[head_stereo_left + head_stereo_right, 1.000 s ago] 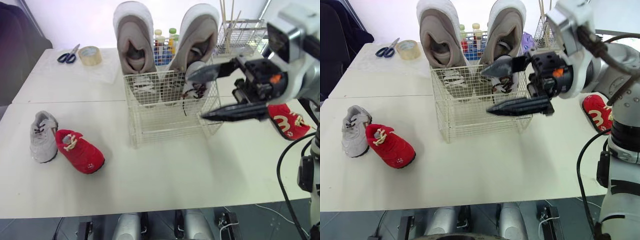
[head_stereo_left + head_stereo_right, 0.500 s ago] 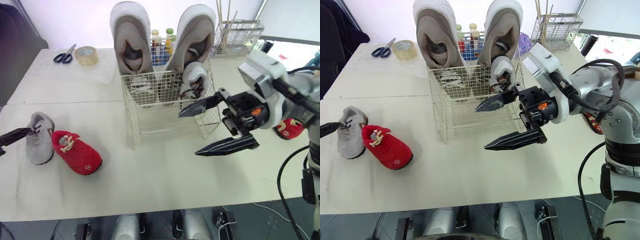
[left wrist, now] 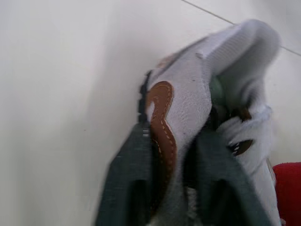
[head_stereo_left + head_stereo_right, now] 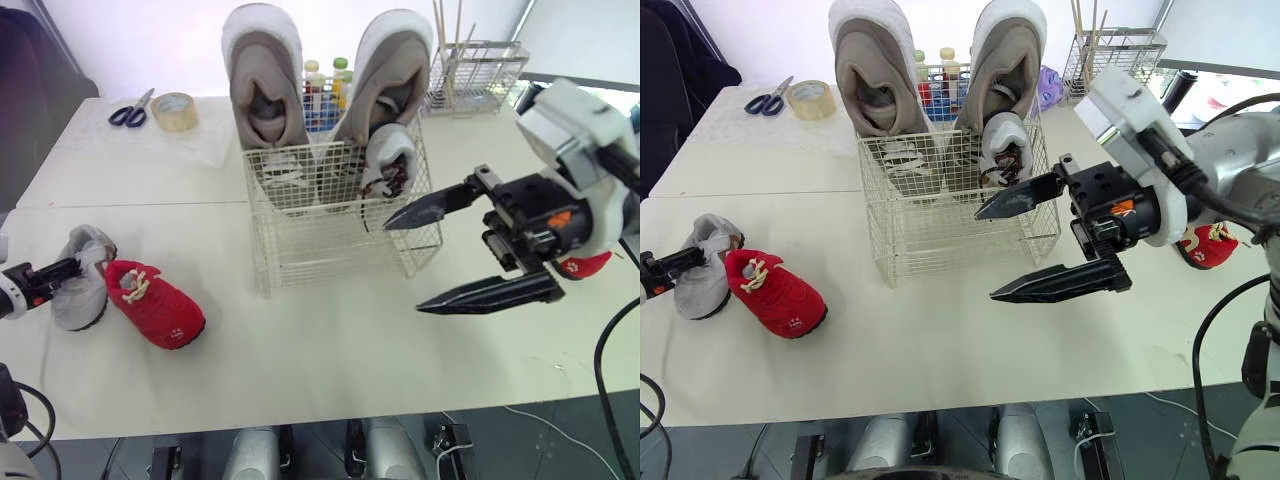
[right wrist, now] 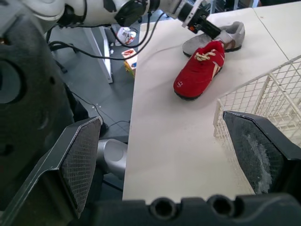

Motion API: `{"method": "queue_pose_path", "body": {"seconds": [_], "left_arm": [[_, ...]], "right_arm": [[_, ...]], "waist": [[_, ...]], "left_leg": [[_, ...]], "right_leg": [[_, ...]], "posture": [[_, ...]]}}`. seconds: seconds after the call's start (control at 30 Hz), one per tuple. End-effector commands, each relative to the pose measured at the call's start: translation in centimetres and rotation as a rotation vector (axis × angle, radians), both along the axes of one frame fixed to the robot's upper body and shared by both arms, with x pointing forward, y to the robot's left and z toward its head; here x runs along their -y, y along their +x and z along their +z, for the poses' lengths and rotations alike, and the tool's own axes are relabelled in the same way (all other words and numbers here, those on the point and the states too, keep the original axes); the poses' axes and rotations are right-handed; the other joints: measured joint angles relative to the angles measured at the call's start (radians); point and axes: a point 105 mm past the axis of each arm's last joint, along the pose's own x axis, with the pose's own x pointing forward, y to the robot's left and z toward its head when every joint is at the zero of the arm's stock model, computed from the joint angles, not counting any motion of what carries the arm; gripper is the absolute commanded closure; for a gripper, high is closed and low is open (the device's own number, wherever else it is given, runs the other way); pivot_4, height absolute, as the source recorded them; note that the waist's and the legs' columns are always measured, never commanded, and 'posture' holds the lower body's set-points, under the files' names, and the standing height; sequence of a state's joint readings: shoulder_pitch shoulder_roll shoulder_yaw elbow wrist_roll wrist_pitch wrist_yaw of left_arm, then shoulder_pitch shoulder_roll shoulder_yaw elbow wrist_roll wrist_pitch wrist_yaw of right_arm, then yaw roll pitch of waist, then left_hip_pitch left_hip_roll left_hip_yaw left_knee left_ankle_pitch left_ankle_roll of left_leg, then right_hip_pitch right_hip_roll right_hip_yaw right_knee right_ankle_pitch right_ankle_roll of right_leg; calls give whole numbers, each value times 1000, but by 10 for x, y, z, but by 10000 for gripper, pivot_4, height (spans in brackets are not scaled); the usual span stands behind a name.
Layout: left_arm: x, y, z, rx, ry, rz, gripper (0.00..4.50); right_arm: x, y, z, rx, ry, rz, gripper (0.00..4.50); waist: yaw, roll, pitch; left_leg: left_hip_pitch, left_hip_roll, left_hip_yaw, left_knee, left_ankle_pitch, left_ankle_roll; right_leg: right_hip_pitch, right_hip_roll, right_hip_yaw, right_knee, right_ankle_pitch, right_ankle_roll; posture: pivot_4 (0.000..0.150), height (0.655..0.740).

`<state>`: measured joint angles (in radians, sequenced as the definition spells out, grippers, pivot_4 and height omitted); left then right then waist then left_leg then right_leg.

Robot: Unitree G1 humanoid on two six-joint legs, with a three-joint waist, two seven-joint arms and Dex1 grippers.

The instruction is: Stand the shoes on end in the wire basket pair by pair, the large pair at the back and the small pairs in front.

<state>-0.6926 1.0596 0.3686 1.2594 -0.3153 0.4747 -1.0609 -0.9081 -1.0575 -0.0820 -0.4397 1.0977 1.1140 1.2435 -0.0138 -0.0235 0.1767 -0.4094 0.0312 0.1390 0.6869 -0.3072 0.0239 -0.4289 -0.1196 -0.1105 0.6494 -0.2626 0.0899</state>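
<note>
Grey shoe, toe toward robot, pinched by left gripper; right gripper wide open.

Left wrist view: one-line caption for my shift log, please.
Left claw pinches the side wall of the small grey shoe on the white table, red shoe beside it.

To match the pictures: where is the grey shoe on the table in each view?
Left eye: grey shoe far left, beside red shoe.
Right eye: grey shoe far left.
Left wrist: grey shoe central, between jaws.
Right wrist: grey shoe behind red shoe.
Landmark: red shoe.
</note>
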Motion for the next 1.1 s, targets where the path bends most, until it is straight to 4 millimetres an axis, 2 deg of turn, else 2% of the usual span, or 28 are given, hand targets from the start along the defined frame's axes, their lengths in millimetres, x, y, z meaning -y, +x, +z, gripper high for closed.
{"method": "queue_pose_path", "body": {"seconds": [0.03, 0.1, 0.2, 0.33, 0.4, 0.43, 0.47, 0.53, 0.6, 0.73, 0.77, 0.83, 0.9, 0.97, 1.0, 1.1], "left_arm": [[-8, 0, 10, 44, 3, 48, 44837], [-17, -1, 35, 142, -7, 82, 44837], [-34, -7, 82, 310, 39, 132, 44837], [-42, -23, 164, 592, 147, 145, 44837], [-32, -33, 212, 760, 256, 155, 44837], [-21, -39, 232, 846, 304, 154, 44837], [-7, -43, 243, 907, 320, 138, 44837], [25, -47, 255, 999, 340, 117, 44837], [67, -46, 259, 1050, 383, 82, 44837], [165, -47, 284, 1266, 338, -35, 44837], [189, -49, 292, 1334, 271, -41, 44837], [225, -52, 296, 1390, 285, -84, 44837], [244, -53, 294, 1404, 306, -125, 44837], [275, -50, 282, 1420, 283, -228, 44837], [285, -50, 278, 1426, 274, -258, 44837], [300, -42, 263, 1426, 264, -311, 44837]], "right_arm": [[0, 0, 7, 52, 11, -13, 0], [0, 2, 6, 61, 20, -26, 0], [0, 6, 10, 79, 54, -43, 0], [5, 21, 17, 136, 130, -99, 0], [8, 30, 24, 172, 193, -134, 0], [9, 33, 28, 194, 231, -144, 0], [9, 35, 30, 203, 250, -148, 0], [11, 38, 31, 196, 264, -151, 0], [12, 42, 32, 172, 280, -144, 0], [19, 59, 34, 116, 316, -154, 0], [21, 64, 35, 106, 319, -163, 0], [23, 68, 36, 97, 321, -166, 0], [24, 68, 37, 90, 324, -162, 0], [27, 70, 39, 79, 339, -180, 0], [28, 70, 40, 76, 344, -188, 0], [37, 74, 40, 66, 344, -234, 0]], "waist": [[0, 0, 0], [0, 0, 0], [-2, -7, 1], [-5, -13, 0], [-2, -13, 1], [0, -13, 1], [2, -13, 1], [7, -11, 1], [7, -10, 1], [9, -12, 2], [11, -13, 2], [16, -13, 1], [10, -9, 0], [6, -3, 0], [6, -3, 1], [6, -3, 1]], "left_leg": [[0, 0, 0, 0, 0, 0], [0, 0, 0, 0, 0, 0], [0, 1, -1, 0, 0, 0], [-1, 1, -1, 0, 0, 0], [-1, 0, 0, 0, 0, 0], [-1, 0, 0, 1, 0, 1], [-1, 0, -1, 2, 0, 1], [-1, 0, -2, 3, -1, 1], [-1, 0, -4, 5, -1, 1], [-1, 0, -7, 11, -1, 1], [-1, 0, -7, 11, -1, 1], [-1, 0, -7, 11, -1, 1], [-1, 0, -6, 10, -1, 2], [0, 0, -5, 9, -1, 2], [0, 0, -5, 9, -1, 2], [0, 1, -5, 10, -1, 2]], "right_leg": [[0, 0, 0, 0, 0, 0], [0, 0, 0, 0, 0, 0], [0, 0, 0, 0, 0, 0], [0, 0, -1, -1, 0, 0], [0, -1, -1, -1, 0, 0], [0, -1, -1, -1, 0, 0], [0, -2, -1, -1, 0, 0], [2, -3, -1, 0, 0, 0], [4, -4, -1, 0, 0, 0], [7, -1, -2, 3, 1, 1], [7, -1, -2, 3, 1, 1], [9, 0, -2, 1, 3, 2], [9, 0, -2, 0, 4, 2], [9, 0, -2, 0, 4, 3], [8, 1, -2, -1, 4, 3], [8, 2, -2, 0, 4, 2]], "posture": [[1500, 7400], [1500, 7400], [1500, 7400], [1500, 7400], [1500, 7400], [1500, 7400], [1500, 7400], [1500, 7400], [1500, 7400], [1500, 7400], [1500, 7400], [1500, 7400], [1500, 7400], [1500, 7400], [1500, 7400], [1500, 7400]]}}
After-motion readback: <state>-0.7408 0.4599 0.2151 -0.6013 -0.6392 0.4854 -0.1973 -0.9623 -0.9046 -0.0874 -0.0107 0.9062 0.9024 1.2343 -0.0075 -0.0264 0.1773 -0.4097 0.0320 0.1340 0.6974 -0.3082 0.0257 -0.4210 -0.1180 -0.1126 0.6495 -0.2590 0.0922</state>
